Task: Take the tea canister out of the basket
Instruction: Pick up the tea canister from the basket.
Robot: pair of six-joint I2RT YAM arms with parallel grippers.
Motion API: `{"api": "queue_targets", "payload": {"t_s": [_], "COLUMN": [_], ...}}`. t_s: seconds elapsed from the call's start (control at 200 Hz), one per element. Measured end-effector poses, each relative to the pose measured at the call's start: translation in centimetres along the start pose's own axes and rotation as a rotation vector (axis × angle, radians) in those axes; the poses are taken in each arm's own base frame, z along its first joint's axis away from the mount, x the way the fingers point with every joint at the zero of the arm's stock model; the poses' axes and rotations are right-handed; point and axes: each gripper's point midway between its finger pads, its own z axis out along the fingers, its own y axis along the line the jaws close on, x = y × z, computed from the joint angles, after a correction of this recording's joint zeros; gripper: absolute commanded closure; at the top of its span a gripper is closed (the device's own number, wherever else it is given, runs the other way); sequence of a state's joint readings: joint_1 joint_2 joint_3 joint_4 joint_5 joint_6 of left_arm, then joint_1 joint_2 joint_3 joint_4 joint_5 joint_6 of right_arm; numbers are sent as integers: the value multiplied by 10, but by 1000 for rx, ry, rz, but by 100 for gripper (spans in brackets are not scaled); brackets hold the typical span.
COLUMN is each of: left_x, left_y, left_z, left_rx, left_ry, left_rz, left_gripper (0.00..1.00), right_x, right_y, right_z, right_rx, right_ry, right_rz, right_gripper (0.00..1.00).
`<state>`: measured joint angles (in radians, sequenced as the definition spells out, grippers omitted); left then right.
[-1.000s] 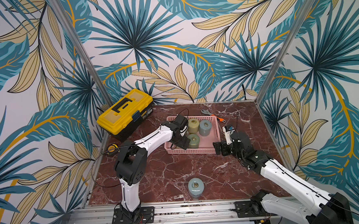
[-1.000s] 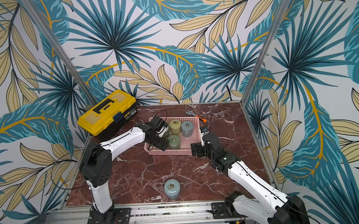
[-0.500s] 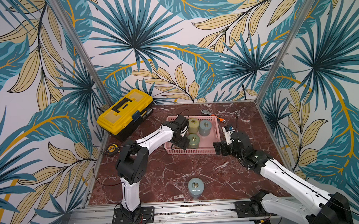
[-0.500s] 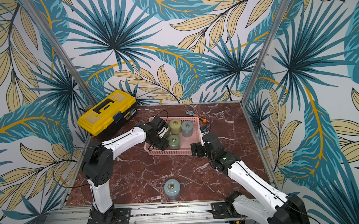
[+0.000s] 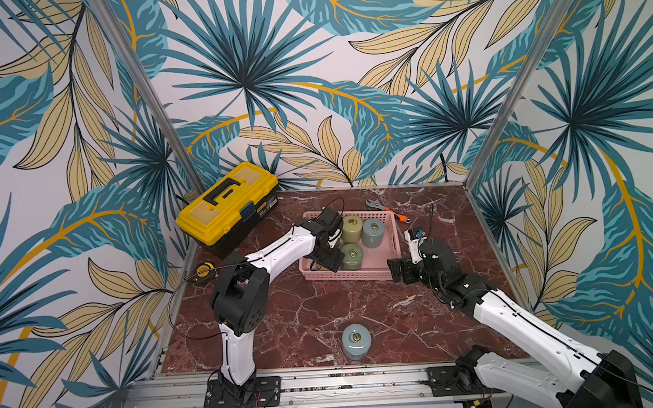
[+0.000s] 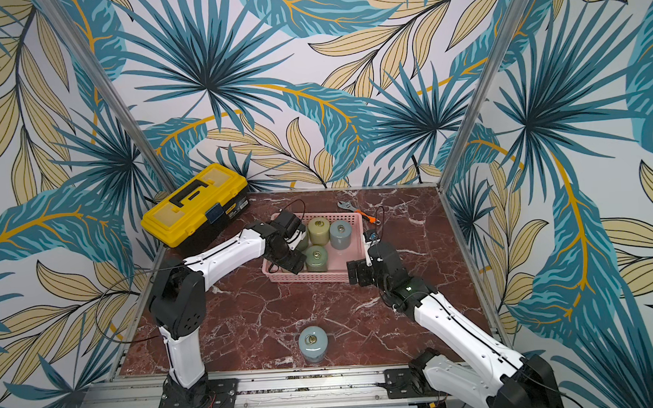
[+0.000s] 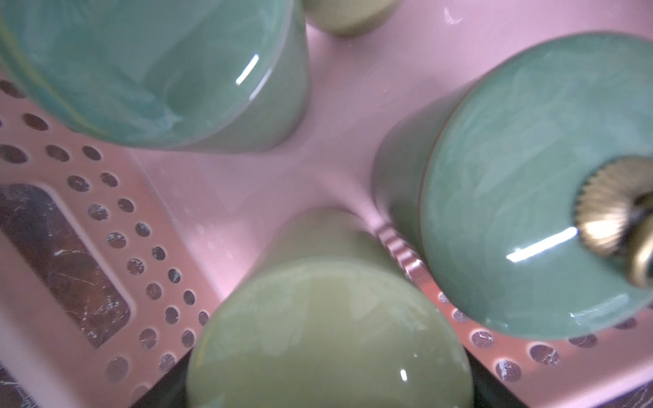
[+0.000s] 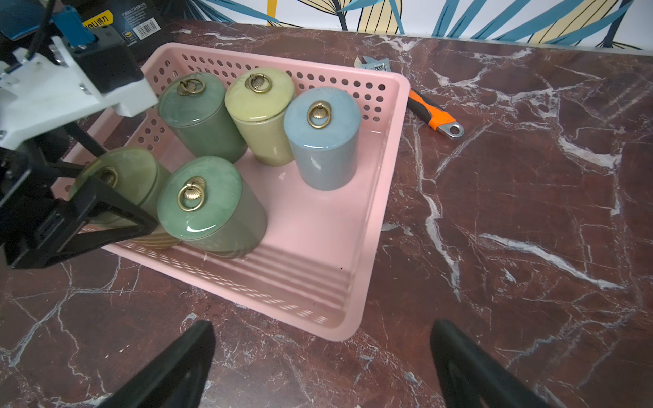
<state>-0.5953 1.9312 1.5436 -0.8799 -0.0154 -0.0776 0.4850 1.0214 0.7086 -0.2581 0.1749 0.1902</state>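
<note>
Currently the left gripper (image 5: 326, 256) is down in the near-left corner of the pink basket (image 8: 374, 219). Its jaws are clasped on the olive-green tea canister (image 8: 134, 169), one finger on the near side and one on the far side. The canister stands upright on the basket floor and is not yet lifted. The right gripper (image 8: 323, 367) hangs just off the basket's near-right corner, its jaws spread wide on nothing.

Risks as we judge them:
- Slip. The canister looks glazed and smooth, and the fingers grip a curved wall. A weak pinch could let it slide down or rotate during the lift.
- Neighbour. A green canister (image 8: 199, 203) stands just to the right of the held one; we cannot tell if they touch. The near fingertip ends close to it, so a lift with any rightward drift could knock or tip it.
- Basket. The near finger runs between the canister and the near perforated wall. If it snags, the light basket could rise or skid, since nothing holds it down.
- Lid. It carries a brass ring pull, and we cannot tell how firmly it is seated. A tilted carry might shed it.
</note>
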Motion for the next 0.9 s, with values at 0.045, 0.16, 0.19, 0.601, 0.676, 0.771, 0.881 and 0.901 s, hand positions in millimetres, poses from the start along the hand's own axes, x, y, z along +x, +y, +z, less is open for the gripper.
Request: {"api": "queue_targets", "payload": {"t_s": [0.045,0.16,0.19,0.601,0.676,0.771,0.881,0.901], "left_x": [-1,-5,-7,-13,-14,-14,-15,-15], "left_y": [0,1,1,4,4,4,4,4], "left_z": [-2,-9,-11,-39,-42,-46,-51,-51], "left_rx": [-1,-7,-9,-21,-22,-23,-22,-23], "left_ry": [-2,-6,-9,-37,-43,-43,-50,-50], "left_rz": [0,0,-1,-1,-1,-1,-1,-1], "left_gripper": [45,44,44,45,46,46,46,46], "right_x": [0,0,0,-1,-1,-1,-1,-1], "right_y": [0,0,0,0,0,0,0,0], "right_z": [0,0,0,-1,-1,-2,-2,-2], "right_rx": [0,0,0,0,-1,-1,-1,-1], "right_ry": [0,0,0,-3,-6,-6,-6,-6], "right_rz": [0,0,0,1,1,1,1,1], "right_gripper": [1,1,1,1,1,1,1,1]}}
